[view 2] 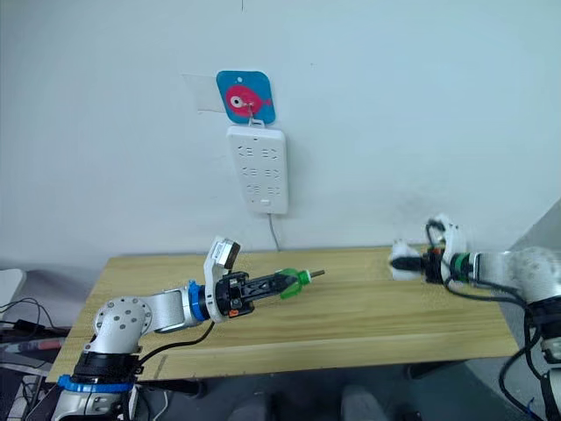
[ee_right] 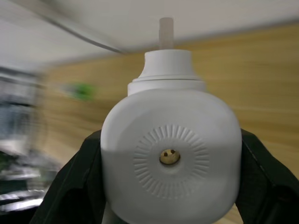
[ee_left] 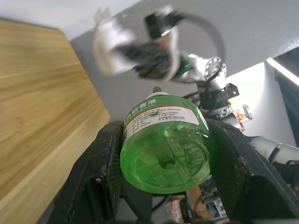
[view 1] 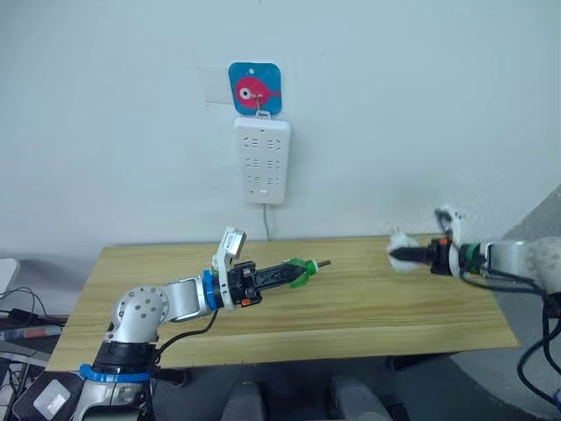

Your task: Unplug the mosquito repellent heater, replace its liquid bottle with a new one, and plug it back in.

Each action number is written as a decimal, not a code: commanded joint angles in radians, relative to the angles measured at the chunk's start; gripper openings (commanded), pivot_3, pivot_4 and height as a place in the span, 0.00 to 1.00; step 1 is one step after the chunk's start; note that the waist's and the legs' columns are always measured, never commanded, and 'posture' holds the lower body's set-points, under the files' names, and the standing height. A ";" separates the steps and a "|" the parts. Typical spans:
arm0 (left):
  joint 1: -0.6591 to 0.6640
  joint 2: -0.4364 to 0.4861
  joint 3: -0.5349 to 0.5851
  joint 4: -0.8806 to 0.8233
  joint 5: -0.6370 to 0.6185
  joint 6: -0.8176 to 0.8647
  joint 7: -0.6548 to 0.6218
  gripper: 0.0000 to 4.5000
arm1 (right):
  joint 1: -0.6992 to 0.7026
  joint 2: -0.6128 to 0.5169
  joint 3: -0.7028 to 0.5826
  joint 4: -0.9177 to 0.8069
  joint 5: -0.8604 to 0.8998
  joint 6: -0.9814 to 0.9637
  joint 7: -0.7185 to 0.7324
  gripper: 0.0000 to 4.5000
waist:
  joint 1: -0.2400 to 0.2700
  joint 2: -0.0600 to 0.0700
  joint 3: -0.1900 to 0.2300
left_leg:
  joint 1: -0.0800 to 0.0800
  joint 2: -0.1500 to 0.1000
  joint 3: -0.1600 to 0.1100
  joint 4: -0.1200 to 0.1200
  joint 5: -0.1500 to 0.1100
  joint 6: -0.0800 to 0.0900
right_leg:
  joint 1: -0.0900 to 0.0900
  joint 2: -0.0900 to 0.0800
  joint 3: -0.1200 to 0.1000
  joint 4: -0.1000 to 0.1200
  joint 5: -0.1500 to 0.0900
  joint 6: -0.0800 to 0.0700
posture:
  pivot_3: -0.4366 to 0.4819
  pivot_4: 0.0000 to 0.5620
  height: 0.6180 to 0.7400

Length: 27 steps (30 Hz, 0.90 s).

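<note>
Heater in right hand, bottle in left hand.

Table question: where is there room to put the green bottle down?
The wooden table is bare across the middle, between the green bottle in the left gripper and the white heater in the right gripper. The near edge is bare too. It is crowded at the grippers.

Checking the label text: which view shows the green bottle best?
Left wrist view: the green bottle is close up, base and label legible, clamped in the left gripper. The eye views show it small, side-on, over the table. In the right wrist view it is a green blur.
</note>
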 commanded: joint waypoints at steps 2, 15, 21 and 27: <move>0.004 -0.016 0.011 -0.059 0.024 -0.024 -0.027 0.51 | 0.004 0.007 0.065 0.055 -0.313 -0.145 0.080 0.67 | 0.005 0.000 0.000 | 0.000 0.000 0.001 0.000 0.000 0.000 | 0.000 0.000 0.001 0.000 0.000 0.000 | 0.42 0.17 1.00; 0.025 -0.027 0.008 -0.085 0.095 -0.037 -0.061 0.51 | -0.019 0.180 -0.038 0.254 -0.607 -0.107 0.073 0.67 | 0.006 0.000 0.000 | 0.003 0.000 0.002 -0.001 0.000 0.000 | 0.002 -0.001 0.001 0.001 0.000 0.000 | 0.44 0.17 1.00; 0.031 -0.022 0.002 -0.087 0.121 -0.037 -0.079 0.51 | 0.016 0.217 -0.083 0.255 -0.663 -0.074 0.079 0.67 | 0.006 0.000 0.000 | 0.003 0.000 0.002 -0.001 0.000 0.000 | 0.002 -0.001 0.001 0.001 0.000 0.000 | 0.45 0.16 1.00; 0.031 -0.032 -0.003 -0.089 0.139 -0.037 -0.090 0.51 | 0.022 0.245 -0.115 0.267 -0.707 -0.060 0.084 0.67 | 0.005 0.000 0.000 | 0.004 0.000 0.003 -0.001 0.000 0.000 | 0.003 -0.001 0.002 0.002 0.000 0.000 | 0.45 0.16 1.00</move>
